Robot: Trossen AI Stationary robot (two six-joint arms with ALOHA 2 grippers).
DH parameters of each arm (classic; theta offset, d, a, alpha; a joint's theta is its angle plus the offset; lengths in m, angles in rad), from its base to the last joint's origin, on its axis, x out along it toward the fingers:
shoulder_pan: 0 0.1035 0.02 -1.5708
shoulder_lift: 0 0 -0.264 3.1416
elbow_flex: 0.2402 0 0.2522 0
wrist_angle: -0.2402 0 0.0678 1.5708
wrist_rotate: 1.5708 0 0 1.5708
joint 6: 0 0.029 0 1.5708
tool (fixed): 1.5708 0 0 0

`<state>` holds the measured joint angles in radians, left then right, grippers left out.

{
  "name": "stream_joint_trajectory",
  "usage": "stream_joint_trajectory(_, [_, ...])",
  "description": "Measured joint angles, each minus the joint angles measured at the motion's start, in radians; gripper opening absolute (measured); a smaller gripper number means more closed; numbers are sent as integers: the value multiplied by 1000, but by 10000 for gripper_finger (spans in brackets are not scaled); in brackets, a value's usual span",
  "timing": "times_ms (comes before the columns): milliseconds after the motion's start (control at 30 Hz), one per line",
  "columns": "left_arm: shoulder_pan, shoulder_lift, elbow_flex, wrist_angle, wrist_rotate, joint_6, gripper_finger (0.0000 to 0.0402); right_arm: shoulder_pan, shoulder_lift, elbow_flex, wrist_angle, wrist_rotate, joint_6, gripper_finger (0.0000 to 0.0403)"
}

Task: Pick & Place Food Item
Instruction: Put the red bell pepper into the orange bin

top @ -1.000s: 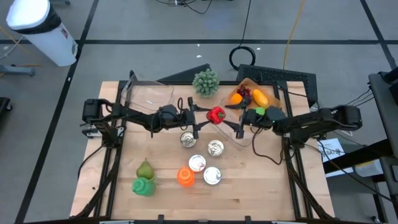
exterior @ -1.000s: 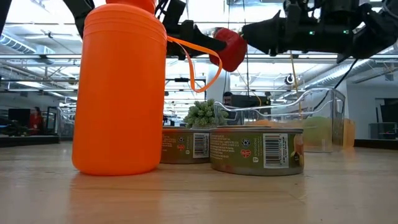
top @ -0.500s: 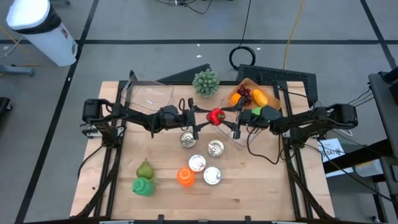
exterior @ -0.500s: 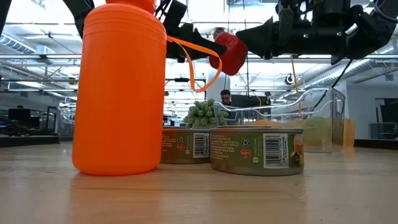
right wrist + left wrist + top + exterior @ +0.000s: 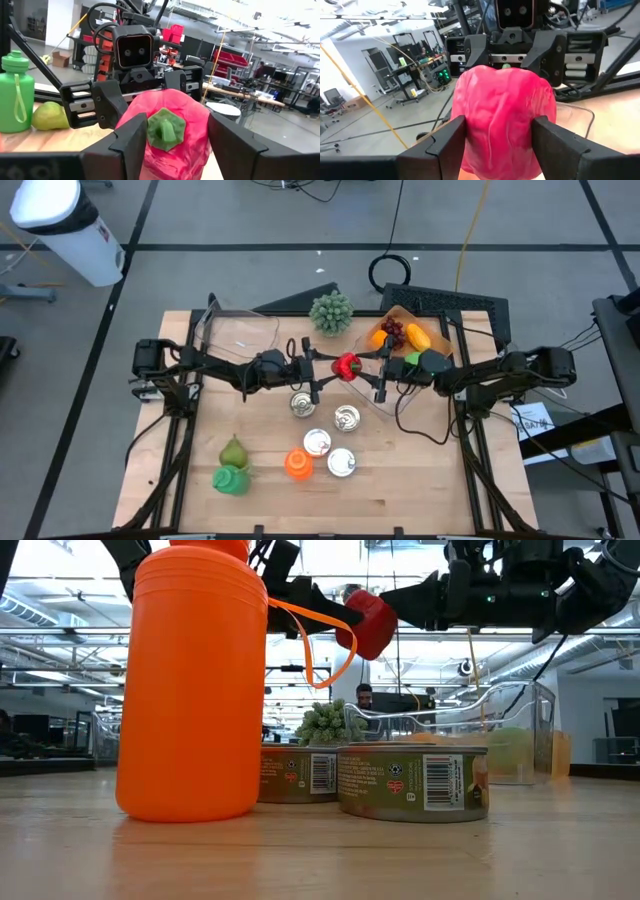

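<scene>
Above the surface point(image 5: 420, 480), my right end effector point(image 5: 372, 373) has closed in from beside the clear bin point(image 5: 405, 380) and now grips the red pepper point(image 5: 347, 365) too, opposite my left end effector point(image 5: 322, 368). That makes this a mid-air handover. The pepper hangs over the cans point(image 5: 330, 435), with free room above them.

My table point(image 5: 420, 480) is bare wood. On it near me stand four tins point(image 5: 329, 442) in a cluster, an orange bottle point(image 5: 297, 465) just beside them, and a pear point(image 5: 234, 451) touching a green bottle point(image 5: 230, 479). Farther back sit a green floret point(image 5: 331, 312) and two clear tubs point(image 5: 240, 332).
</scene>
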<state>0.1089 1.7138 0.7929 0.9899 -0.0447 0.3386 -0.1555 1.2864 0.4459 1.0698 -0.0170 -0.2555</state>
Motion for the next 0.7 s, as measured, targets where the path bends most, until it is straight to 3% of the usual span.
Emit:
stream_joint_trajectory(200, [0,0,0,11,-15,0,218,1,-21,0,-23,19,-24,199])
stream_joint_trajectory(400, [3,0,1,35,-76,-8,218,2,-21,-1,-36,196,-135,191])
stream_joint_trajectory(700, [1,-1,2,44,-63,-10,218,32,-21,-1,-33,200,-135,175])
